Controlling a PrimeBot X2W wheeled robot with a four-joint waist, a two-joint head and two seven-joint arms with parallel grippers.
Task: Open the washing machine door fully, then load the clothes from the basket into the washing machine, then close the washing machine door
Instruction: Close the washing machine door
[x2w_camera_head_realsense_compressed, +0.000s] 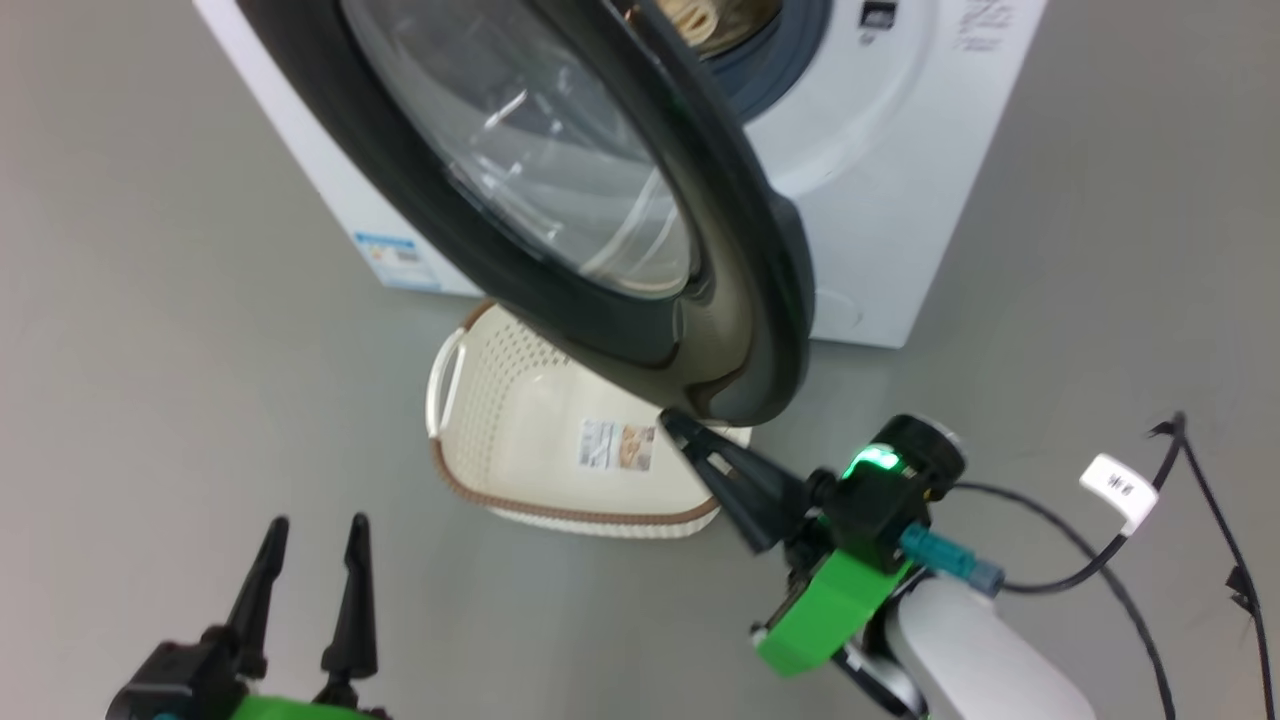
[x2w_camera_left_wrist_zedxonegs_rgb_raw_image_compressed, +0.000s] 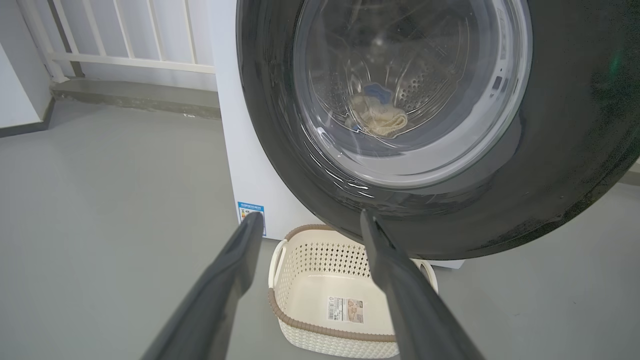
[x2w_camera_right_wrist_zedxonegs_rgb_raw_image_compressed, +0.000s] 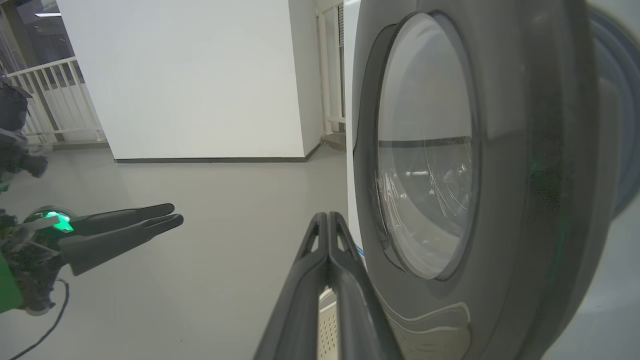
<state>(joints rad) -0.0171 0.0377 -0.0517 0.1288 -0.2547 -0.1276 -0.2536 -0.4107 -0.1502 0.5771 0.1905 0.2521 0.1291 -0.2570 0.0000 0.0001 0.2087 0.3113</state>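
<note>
Door (x2w_camera_head_realsense_compressed: 770, 260) stood ajar; right gripper (x2w_camera_head_realsense_compressed: 676, 426) clenched empty at its lower rim; left gripper (x2w_camera_head_realsense_compressed: 318, 524) spread wide (clothes (x2w_camera_left_wrist_zedxonegs_rgb_raw_image_compressed: 378, 118) lay inside machine (x2w_camera_head_realsense_compressed: 900, 200)).

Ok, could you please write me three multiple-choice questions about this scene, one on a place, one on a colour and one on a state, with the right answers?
1. Where does the basket stand?
A. On a table
B. On the floor, partly under the open washing machine door
C. On a shelf

2. What colour is the basket's rim?
A. Blue
B. Brown
C. Green

3. How do the jaws of the right gripper stand?
A. Wide open
B. Shut on a garment
C. Shut, holding nothing

Answers:
1 B: the head view shows it on the grey floor, with the door hanging over its far side.
2 B: a brown woven-look band runs along its top edge.
3 C: the right wrist view shows them pressed together with nothing between them.
</note>
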